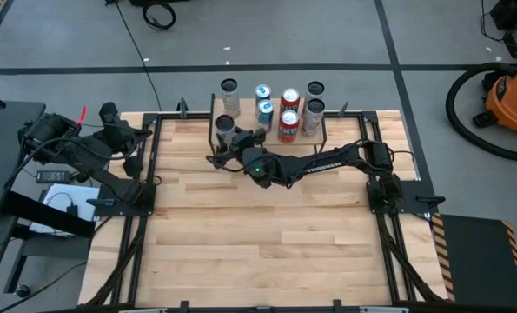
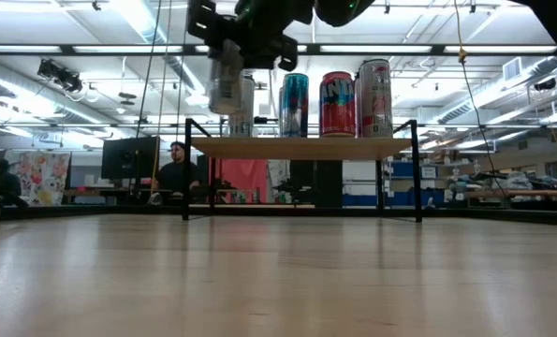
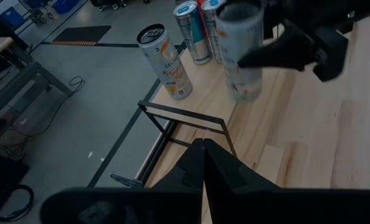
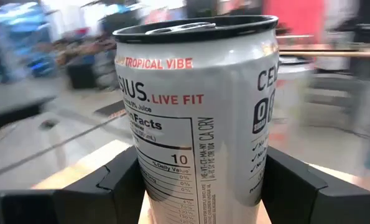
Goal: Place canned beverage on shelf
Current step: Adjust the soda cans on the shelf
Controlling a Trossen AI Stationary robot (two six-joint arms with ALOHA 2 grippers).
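Observation:
The shelf point(image 2: 301, 147), a light-wood board on thin black legs, stands at the table's far edge and carries several upright cans point(image 2: 338, 103). My right gripper point(image 1: 229, 137) reaches in from the right and is shut on a white canned beverage point(image 4: 197, 112), which is above the shelf's near left corner point(image 1: 225, 127). In the low view that can point(image 2: 227, 82) hangs above the board. My left gripper point(image 3: 203, 152) waits shut above the table's left edge point(image 1: 143, 139), holding nothing. My right gripper pinches the can's round wall point(image 4: 148, 186) between its two fingers point(image 4: 110, 190), one on each opposite side, below the middle of its height. The fingers come in about level from the table's near right. The can stands upright, lifted clear of the shelf board.
On the shelf a white can point(image 3: 166, 62) stands at the far left and blue point(image 2: 294, 105), red and white cans stand to the right. The near tabletop point(image 1: 267, 235) is bare wood. A person point(image 2: 175, 170) sits in the room beyond. An orange vacuum point(image 1: 506, 96) stands on the floor.

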